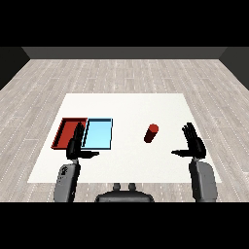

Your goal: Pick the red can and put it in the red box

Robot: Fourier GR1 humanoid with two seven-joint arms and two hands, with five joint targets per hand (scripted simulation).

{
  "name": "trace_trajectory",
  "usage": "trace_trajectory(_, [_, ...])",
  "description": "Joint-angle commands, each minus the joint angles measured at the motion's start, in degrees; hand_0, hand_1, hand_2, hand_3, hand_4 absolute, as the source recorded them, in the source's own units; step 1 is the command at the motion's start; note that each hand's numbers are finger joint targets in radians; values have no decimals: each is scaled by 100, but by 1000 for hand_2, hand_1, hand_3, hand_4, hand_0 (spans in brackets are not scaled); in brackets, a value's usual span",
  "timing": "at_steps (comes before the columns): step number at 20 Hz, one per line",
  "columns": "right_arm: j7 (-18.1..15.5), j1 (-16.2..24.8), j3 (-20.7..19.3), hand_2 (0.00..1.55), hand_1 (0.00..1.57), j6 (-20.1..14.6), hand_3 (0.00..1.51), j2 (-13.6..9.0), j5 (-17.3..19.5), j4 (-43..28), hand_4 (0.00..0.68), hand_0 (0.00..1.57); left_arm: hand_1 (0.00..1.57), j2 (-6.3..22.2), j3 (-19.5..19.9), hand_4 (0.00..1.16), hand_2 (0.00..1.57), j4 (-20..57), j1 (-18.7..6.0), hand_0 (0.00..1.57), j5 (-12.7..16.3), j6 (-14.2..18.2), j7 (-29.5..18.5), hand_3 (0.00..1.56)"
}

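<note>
The red can [151,133] stands upright on the white table [131,107], right of the middle. A red tray [64,130] lies at the left, with nothing seen inside it. My right hand [195,145] hovers right of the can and a little nearer to me, fingers straight, thumb pointing toward the can, apart from it. In front of the red tray's near edge is my left hand [75,146], fingers straight and overlapping that tray's right side in this view, thumb pointing right.
A light blue tray [98,133] lies directly right of the red tray, side by side with it, between the red tray and the can. The table's near edge runs just behind my forearms.
</note>
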Motion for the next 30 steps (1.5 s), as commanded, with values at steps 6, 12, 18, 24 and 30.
trace_trajectory(6, [-1353, -510, -666, 0, 0, 1234, 0, -652, -374, 1460, 0, 0, 0, -193, -16, 0, 0, 24, 293, 0, 120, -273, -1463, 0])
trace_trajectory(12, [-1719, -532, -621, 0, 0, 1100, 0, -468, -30, 1655, 0, 0, 0, 4, 217, 0, 0, 202, 528, 0, 335, -602, -1811, 0])
trace_trajectory(18, [-1746, -544, -596, 0, 0, 1289, 0, -513, 34, 1900, 0, 0, 0, -127, 193, 0, 0, 340, 64, 0, 389, -468, -1585, 0])
trace_trajectory(24, [-1386, -1094, -341, 0, 0, 831, 0, -313, 235, 1963, 0, 0, 0, -93, 236, 0, 0, 358, 184, 0, 306, -447, -1699, 0])
trace_trajectory(30, [-1588, -1545, -307, 0, 0, 933, 0, -327, 304, 2830, 0, 0, 0, -84, 271, 0, 0, 452, 311, 0, 422, -563, -1934, 0])
